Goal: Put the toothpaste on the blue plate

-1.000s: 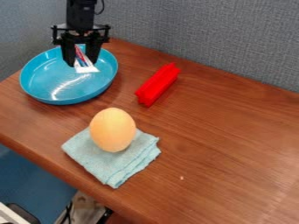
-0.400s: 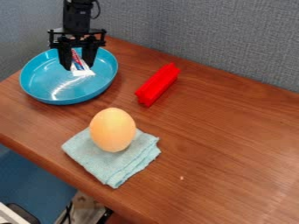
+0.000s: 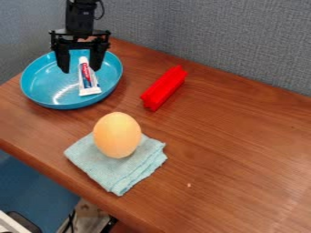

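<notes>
I observe the toothpaste (image 3: 87, 78) lying in the plate (image 3: 51, 88), toward its right side. To the right of the plate, I note the block (image 3: 165, 87) on the table (image 3: 225, 136). Before both, nearer the camera, I record the egg (image 3: 118, 135) on the folded cloth (image 3: 115, 164).

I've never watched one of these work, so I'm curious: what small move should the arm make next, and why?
Probably lift the fingers straight up, away from the blue plate: they look spread apart, and the toothpaste already lies inside the plate's rim, so nothing more seems needed there.
</notes>
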Controlling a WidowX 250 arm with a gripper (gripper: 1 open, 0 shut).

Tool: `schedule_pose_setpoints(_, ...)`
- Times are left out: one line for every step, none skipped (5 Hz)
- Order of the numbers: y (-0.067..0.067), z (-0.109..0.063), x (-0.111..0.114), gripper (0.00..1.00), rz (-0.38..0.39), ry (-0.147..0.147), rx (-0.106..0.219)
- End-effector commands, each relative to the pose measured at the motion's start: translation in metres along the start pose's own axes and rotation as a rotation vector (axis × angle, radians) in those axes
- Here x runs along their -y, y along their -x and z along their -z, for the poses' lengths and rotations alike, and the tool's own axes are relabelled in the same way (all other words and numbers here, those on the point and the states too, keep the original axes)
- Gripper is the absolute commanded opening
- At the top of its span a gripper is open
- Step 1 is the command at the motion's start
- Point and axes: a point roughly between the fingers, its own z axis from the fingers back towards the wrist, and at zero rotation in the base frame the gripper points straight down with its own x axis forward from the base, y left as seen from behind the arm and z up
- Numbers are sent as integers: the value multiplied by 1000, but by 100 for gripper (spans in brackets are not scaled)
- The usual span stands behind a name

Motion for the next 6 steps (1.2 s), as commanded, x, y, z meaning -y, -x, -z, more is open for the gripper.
schedule_pose_setpoints(-9, -23, -14, 100, 7, 43, 50)
schedule_pose_setpoints(-9, -25, -17, 100, 44, 51, 53)
schedule_pose_setpoints(-8, -27, -20, 100, 70, 57, 54)
schedule_pose_setpoints(-8, -29, -23, 100, 88, 63, 57)
schedule_pose_setpoints(-7, -31, -25, 100, 106, 72, 60)
schedule_pose_setpoints(-7, -34, -27, 100, 124, 81, 62)
